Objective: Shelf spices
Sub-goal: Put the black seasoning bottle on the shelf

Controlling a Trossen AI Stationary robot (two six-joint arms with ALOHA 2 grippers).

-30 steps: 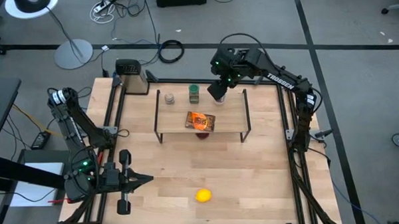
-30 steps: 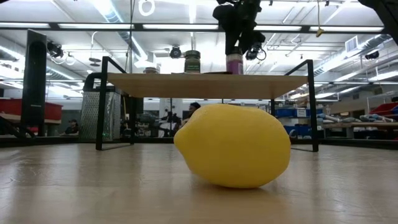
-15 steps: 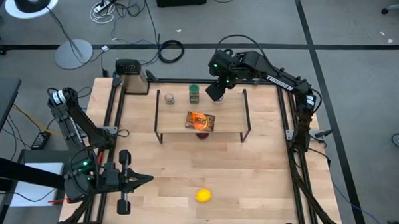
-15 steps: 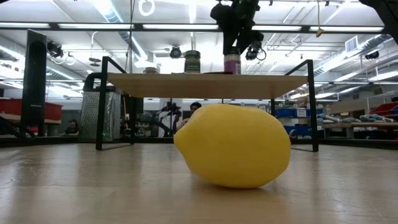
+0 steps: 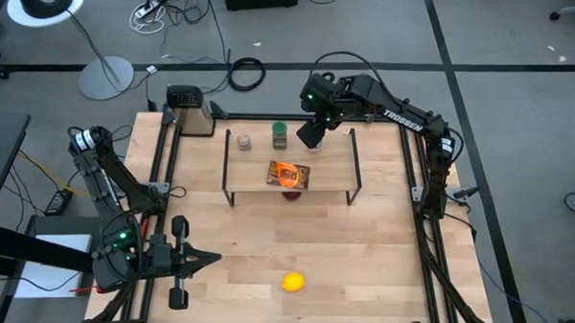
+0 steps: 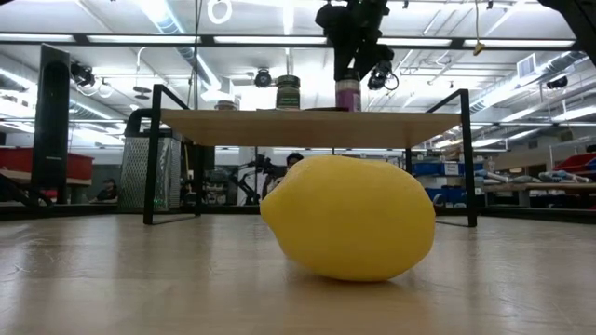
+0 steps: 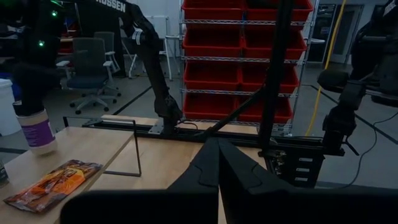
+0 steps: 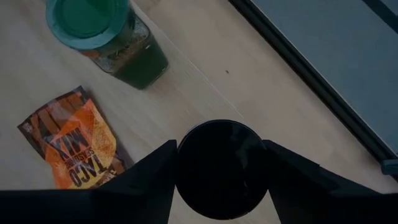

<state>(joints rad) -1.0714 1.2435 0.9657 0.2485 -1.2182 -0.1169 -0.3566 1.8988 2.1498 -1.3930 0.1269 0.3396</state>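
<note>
While standing upright near the far edge of the shelf (image 5: 330, 168), toward its right end, flanked on both sides of its black lid by the right gripper (image 5: 310, 135): the purple jar (image 6: 349, 96). Jaws close against the lid on either side; pressing on it or just clear of it, impossible to tell. Base of the jar resting on the light wooden board, as seen level from the low view.

Along the same far edge, to the left of the purple jar: green jar (image 5: 280, 135), then pale beige jar (image 5: 243, 139), both upright and apart from each other. Flat on the board nearer the front, about mid-shelf: orange packet (image 5: 288, 174).

Beneath the shelf, peeking out past the front edge just below the packet: small dark red round object (image 5: 291, 192). Out on the open table (image 5: 361, 250), well in front of the shelf: yellow lemon (image 5: 293, 282).

High above the table's near left corner, pointing across the table, jaws shut flat together on nothing: left gripper (image 5: 207, 258).
</note>
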